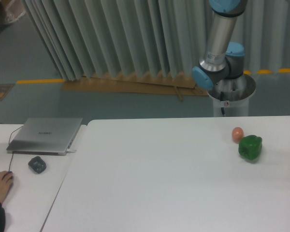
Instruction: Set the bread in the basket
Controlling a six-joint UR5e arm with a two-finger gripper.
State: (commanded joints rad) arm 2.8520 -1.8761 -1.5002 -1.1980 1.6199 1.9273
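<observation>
At the near left corner a person's hand is lying on a side table, and a thin black cable is running past it. Just to the right of the hand, a small dark grey thing is sitting on the same surface; I cannot tell what it is. Behind it, farther from the camera, a closed silver laptop is resting flat.

To the right, the big white table is taking up most of the near part of the scene. Near its far right edge a small smooth orange-pink ball is standing, and a glossy green pepper is sitting just beside it, a little nearer and more to the right.

Behind the table, on the far right, the robot arm is rising from its round metal base and is going out of the picture at the top. The pincer is out of view, so I cannot tell if it is open or closed, or if it is holding something.

The bread and the basket are not showing anywhere in this view, so I cannot say where they are. Grey pleated curtains are hanging along the far side.
</observation>
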